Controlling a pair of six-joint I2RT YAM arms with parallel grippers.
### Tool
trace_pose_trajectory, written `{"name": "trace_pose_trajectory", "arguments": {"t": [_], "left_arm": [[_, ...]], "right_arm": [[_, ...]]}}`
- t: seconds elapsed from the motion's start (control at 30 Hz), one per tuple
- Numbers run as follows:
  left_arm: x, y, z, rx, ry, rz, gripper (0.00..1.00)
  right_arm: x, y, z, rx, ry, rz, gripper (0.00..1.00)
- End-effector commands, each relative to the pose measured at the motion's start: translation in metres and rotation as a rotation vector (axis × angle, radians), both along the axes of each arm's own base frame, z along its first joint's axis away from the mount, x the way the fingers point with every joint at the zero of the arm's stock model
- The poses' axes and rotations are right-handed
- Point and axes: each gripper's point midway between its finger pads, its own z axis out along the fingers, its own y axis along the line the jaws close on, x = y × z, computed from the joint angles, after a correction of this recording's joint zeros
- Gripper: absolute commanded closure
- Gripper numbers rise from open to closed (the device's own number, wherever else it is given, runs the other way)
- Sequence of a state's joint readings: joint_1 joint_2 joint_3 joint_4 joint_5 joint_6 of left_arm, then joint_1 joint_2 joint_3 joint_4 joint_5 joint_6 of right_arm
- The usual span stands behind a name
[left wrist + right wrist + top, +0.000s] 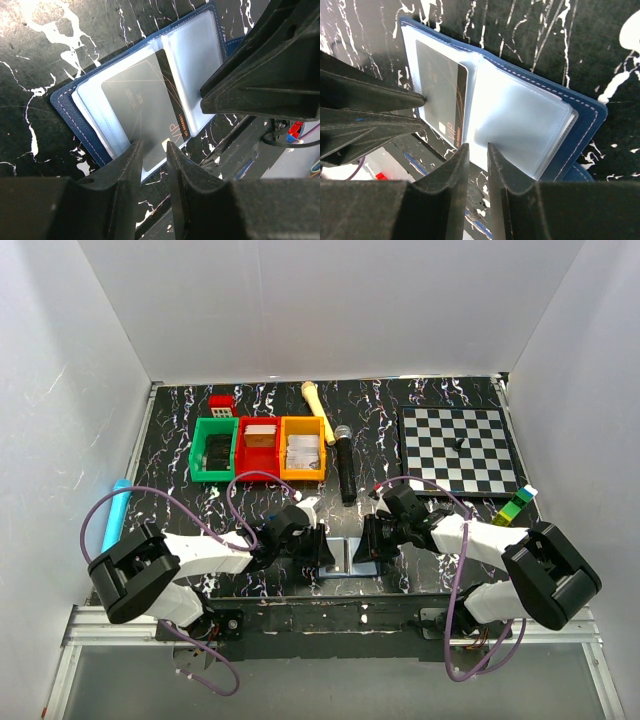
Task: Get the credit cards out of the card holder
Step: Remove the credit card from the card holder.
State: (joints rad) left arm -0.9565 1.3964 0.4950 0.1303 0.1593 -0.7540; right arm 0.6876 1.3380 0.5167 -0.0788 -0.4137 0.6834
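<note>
At near edge of black white-veined counter point(40, 50) | navy-blue folding card holder point(62, 102) lies open | grey rectangular credit card point(135, 100) in clear plastic sleeve point(520, 120), none removed | left pincer point(153, 150) at card edge, right pincer point(476, 150) at sleeve, both narrowly parted, grip unclear

My left fingers point(125, 175) and right fingers point(450, 180) are matt black plastic, dull and unpolished. The card holder point(590, 125) has a navy leather-like cover, finely grained, with pale stitching along its edge. Its inner sleeves point(520, 120) are clear soft plastic, glossy and slightly milky. The credit card point(135, 100) under one sleeve looks like smooth grey plastic with a low sheen. The bench point(40, 60) is glossy black with white marble veining.
</note>
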Motion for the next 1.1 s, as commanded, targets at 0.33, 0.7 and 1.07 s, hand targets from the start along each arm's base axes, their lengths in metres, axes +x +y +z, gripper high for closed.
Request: {"name": "trace_pose_trajectory", "arguments": {"t": [0.33, 0.7, 1.07], "left_arm": [[0.007, 0.012, -0.006, 0.053, 0.003, 0.069, 0.73], [0.011, 0.013, 0.040, -0.028, -0.096, 0.065, 0.65], [0.018, 0.002, 0.018, 0.018, -0.070, 0.047, 0.75]], "right_arm": [[0.000, -0.009, -0.012, -0.035, -0.011, -0.043, 0.70], [0.011, -0.006, 0.036, 0.015, -0.118, -0.044, 0.65], [0.023, 0.033, 0.053, 0.210, -0.098, -0.027, 0.45]]}}
